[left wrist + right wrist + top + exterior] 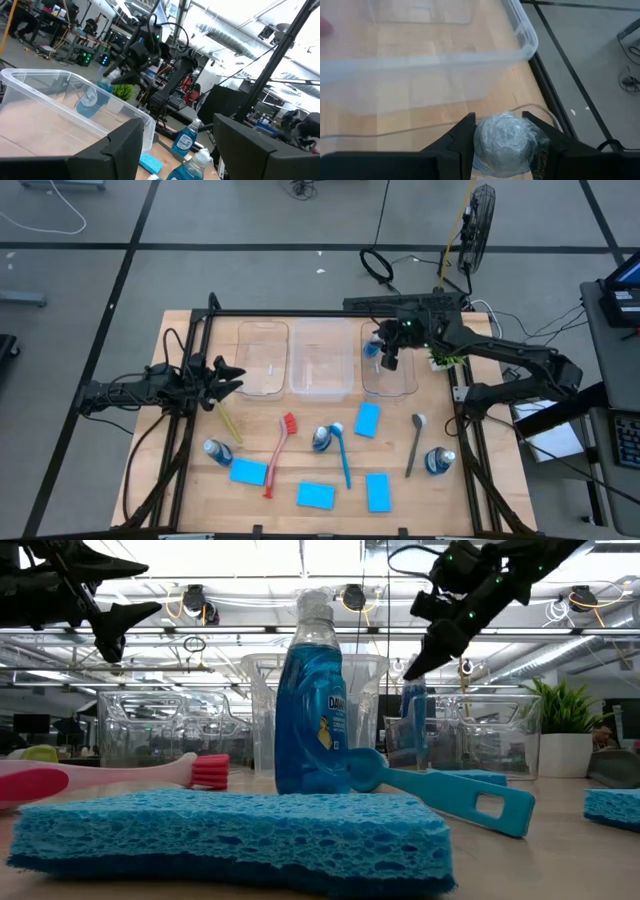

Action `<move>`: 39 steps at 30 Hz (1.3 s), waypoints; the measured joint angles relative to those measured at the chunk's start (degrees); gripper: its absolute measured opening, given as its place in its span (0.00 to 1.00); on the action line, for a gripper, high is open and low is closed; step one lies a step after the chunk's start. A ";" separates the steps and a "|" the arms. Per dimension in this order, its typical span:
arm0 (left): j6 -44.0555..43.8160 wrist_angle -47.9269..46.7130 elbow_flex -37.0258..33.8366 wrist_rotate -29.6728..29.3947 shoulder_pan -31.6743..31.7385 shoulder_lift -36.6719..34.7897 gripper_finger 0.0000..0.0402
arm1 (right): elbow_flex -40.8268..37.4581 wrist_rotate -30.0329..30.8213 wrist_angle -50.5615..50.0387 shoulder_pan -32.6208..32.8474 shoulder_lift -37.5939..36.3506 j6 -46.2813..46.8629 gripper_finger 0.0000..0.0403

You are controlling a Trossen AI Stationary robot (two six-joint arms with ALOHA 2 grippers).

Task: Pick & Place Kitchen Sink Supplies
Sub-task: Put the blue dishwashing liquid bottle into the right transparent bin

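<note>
The right gripper (388,358) hangs over the right-hand clear bin (404,388) at the far side of the table (180,500), its two fingers (462,137) clamped on the grey cap of a small blue bottle (373,348). The right wrist view looks down on that cap seated between the fingers, with the bin's wall and floor beyond. In the low view the bottle hangs upright from the gripper, its body inside the bin's walls. The right arm reaches in from the table's right edge, forearm stretched to the left and wrist bent down over the bin.

The left gripper (232,377) waits at the left side of the table, level with the left bin (262,392), its fingers spread apart and holding nothing. That arm lies nearly flat, pointing right toward the bins.

The rest of the supplies lie on the near half of the table. A yellow-green brush (226,422) sits just near of the left gripper. A red brush (278,453) and a blue brush (341,453) lie toward the middle, with a second bottle (321,439) between them. A third bottle (216,451) lies at the left and a fourth (438,461) at the right, beside a grey brush (414,444). Four blue sponges (316,495) are scattered among them.
</note>
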 joint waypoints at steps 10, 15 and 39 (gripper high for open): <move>0.02 0.00 0.00 -2.12 0.01 0.00 0.60 | -2.32 -0.29 3.44 -1.56 -0.04 0.12 0.31; 0.01 0.00 0.00 -2.14 0.00 0.00 0.60 | -3.97 -1.68 6.48 -2.15 -0.02 1.57 0.31; -0.09 0.00 0.00 -2.16 0.01 0.00 0.60 | -4.64 -1.43 7.10 -2.68 -0.02 1.26 0.37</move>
